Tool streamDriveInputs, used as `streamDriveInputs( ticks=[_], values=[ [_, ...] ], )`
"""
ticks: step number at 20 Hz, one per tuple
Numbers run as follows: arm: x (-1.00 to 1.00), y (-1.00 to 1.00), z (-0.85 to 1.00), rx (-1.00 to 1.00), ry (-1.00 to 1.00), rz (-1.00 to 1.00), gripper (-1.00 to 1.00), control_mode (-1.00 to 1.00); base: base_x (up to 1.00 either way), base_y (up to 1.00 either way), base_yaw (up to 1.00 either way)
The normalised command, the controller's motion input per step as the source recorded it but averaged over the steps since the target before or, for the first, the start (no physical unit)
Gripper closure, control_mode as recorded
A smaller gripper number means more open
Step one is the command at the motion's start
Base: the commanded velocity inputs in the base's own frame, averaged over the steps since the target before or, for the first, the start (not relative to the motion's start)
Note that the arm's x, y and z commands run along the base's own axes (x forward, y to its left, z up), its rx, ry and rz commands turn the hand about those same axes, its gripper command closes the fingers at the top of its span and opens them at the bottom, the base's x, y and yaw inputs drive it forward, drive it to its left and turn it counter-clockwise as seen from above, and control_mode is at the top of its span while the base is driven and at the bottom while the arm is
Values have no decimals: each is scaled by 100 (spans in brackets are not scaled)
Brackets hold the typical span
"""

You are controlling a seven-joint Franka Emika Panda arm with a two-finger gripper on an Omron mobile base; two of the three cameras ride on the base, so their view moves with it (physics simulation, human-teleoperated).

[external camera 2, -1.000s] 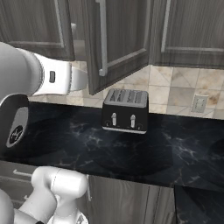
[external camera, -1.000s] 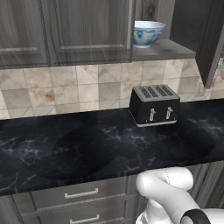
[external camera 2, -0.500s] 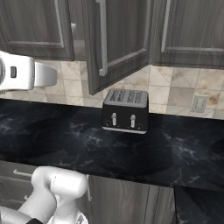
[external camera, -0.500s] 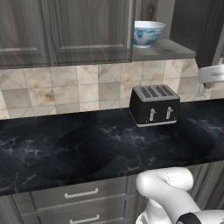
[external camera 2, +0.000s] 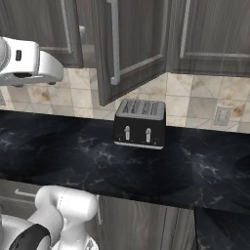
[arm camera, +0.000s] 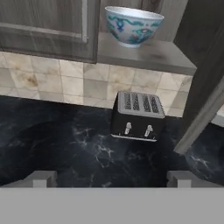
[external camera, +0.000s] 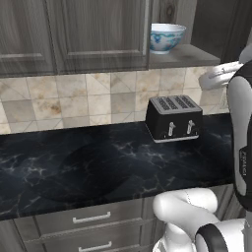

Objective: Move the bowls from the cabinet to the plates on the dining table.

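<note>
A white bowl with a blue-teal pattern (external camera: pixel 167 37) (arm camera: pixel 133 25) stands upright on the bottom shelf (arm camera: pixel 146 56) of the dark wood-grain cabinet (external camera: pixel 98 34). The cabinet's door (external camera 2: pixel 128 49) (arm camera: pixel 205 87) hangs open. In the hand view my gripper (arm camera: pixel 113 179) is open, its fingertips (arm camera: pixel 41 178) wide apart with nothing between them. It sits back from the counter and below the bowl, apart from it. My white arm (external camera: pixel 241 123) rises at the right of the left base view. The plates and the dining table are out of view.
A black four-slot toaster (external camera: pixel 174 118) (external camera 2: pixel 140 123) (arm camera: pixel 138 116) stands on the black marble counter (external camera: pixel 88 167) under the shelf, against the tiled wall. Grey drawers (external camera: pixel 91 217) run below the counter. A wall outlet (external camera 2: pixel 222 115) is to the toaster's right.
My arm has swung: it has come into the right side of the left base view and drawn back to the left edge of the right base view. Bowl, toaster and door have not moved.
</note>
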Motion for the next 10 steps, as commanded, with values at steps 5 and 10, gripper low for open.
streamDriveInputs(
  ticks=[5,10],
  values=[
    [58,1,-19,-15,18,0,-100,-100,0,0,0],
    [27,-2,-21,-21,1,0,-100,-100,0,0,0]
  ],
)
